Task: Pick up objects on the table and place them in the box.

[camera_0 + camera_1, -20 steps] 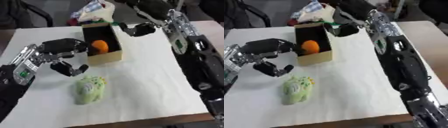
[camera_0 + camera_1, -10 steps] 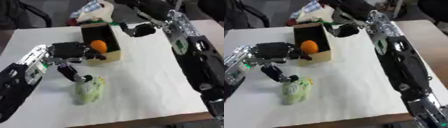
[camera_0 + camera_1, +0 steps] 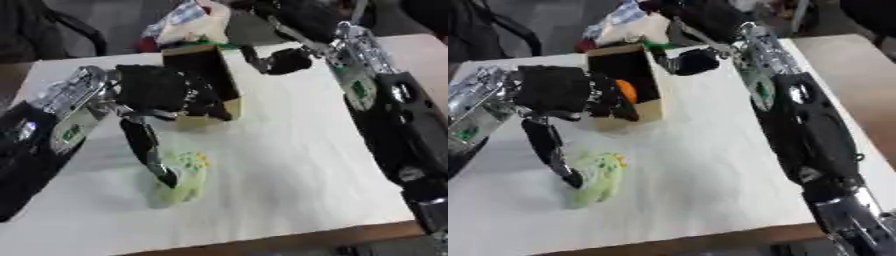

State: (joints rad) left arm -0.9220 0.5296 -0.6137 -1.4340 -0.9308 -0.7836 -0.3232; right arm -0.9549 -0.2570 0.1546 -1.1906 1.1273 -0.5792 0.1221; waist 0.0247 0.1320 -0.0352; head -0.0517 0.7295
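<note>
A pale green lumpy object point(image 3: 185, 176) with yellow specks lies on the white table cover, near the front left. My left hand point(image 3: 162, 92) hovers above and behind it, open. Its thumb point(image 3: 149, 150) reaches down and its tip is above the green object's left side, while the fingers point(image 3: 210, 106) hang in front of the cardboard box point(image 3: 210, 107). The box stands open-topped behind the hand, with an orange ball point(image 3: 627, 90) inside. My right hand point(image 3: 282, 60) is by the box's far right corner; I cannot tell whether it touches the box.
A heap of bags and wrappers point(image 3: 194, 20) sits just behind the box. My right arm point(image 3: 385, 115) stretches along the right side of the table. The table's wooden front edge point(image 3: 289, 240) runs along the bottom.
My left hand has swung right, from the box's left side to over the green object, and its thumb is now above it. The right hand has stayed by the box.
</note>
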